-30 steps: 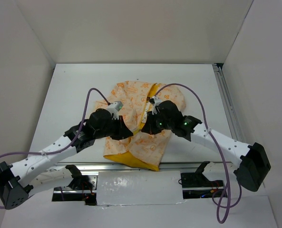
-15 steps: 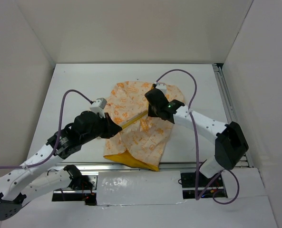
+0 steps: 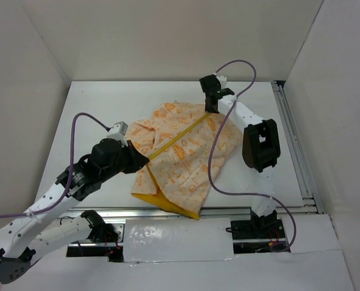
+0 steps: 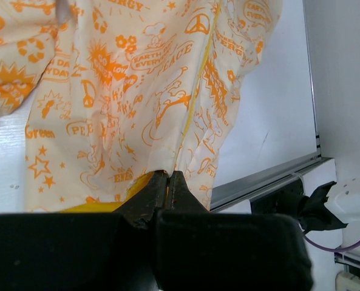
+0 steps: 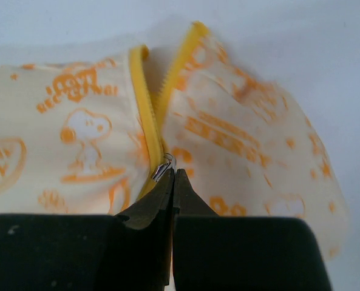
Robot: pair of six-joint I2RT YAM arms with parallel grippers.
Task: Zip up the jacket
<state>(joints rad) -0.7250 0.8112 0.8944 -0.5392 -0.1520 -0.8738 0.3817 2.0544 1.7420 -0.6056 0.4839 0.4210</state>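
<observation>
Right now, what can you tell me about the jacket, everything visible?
The jacket is small, of cream fabric with an orange cartoon print, lying rumpled on the white table. Its yellow zipper runs taut between the claws. The left claw pinches the hem end. The right claw grips the metal pull near the collar, where the tapes part. Yellow lining shows at the hem.
</observation>
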